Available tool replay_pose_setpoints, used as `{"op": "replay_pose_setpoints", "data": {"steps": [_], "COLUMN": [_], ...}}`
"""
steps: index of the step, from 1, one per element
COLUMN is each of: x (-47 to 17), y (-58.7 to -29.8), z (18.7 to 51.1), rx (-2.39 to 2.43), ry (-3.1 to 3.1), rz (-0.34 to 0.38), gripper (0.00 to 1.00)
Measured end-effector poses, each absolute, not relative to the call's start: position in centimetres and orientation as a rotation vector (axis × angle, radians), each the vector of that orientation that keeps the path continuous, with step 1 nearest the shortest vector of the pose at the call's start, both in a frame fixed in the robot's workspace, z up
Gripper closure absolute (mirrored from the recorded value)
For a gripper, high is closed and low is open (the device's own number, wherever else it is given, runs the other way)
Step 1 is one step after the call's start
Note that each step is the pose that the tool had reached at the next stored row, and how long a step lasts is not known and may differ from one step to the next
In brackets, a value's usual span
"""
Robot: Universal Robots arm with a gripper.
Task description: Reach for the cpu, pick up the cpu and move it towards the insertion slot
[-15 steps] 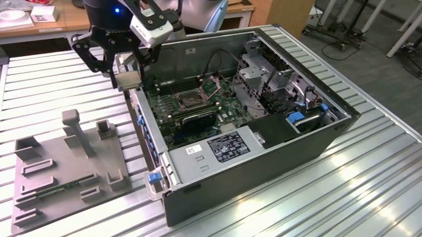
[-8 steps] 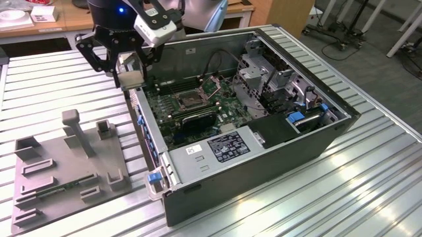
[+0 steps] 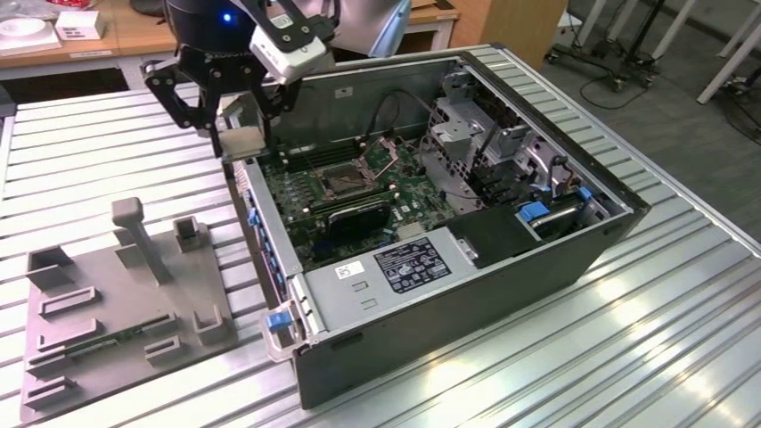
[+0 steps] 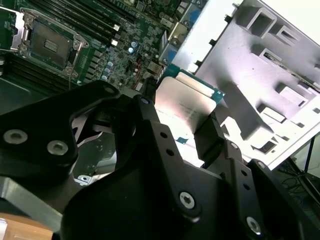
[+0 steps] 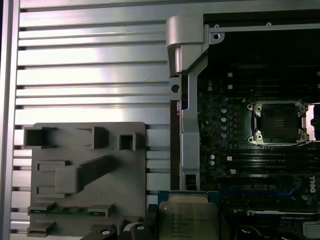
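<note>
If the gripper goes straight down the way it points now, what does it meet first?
Probably the computer case's side wall or the motherboard edge just inside, not the insertion slot. The gripper, shut on the cpu, hangs there; depth is unclear.

The silvery cpu (image 4: pixel 184 102) hangs lifted above the case edge, well apart from the open, metal-framed insertion slot (image 5: pixel 276 123).

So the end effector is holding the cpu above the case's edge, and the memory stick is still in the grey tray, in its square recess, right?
Nearly. The end effector does hold the cpu, but the first wrist view shows the memory stick in a long narrow slot of the tray.
</note>
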State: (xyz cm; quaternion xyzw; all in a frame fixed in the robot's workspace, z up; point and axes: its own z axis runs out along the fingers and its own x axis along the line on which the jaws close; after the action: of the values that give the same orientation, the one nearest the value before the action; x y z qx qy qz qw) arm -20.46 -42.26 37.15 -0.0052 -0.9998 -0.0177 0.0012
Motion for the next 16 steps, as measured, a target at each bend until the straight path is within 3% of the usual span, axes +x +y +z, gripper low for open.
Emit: {"op": "replay_pose_setpoints", "data": {"steps": [16], "x": [-19.2], "y": [-42.3], "z": [37.2], "rx": [-0.016], "ry": [-3.139], "rz": [-0.056], "gripper": [0.45]}}
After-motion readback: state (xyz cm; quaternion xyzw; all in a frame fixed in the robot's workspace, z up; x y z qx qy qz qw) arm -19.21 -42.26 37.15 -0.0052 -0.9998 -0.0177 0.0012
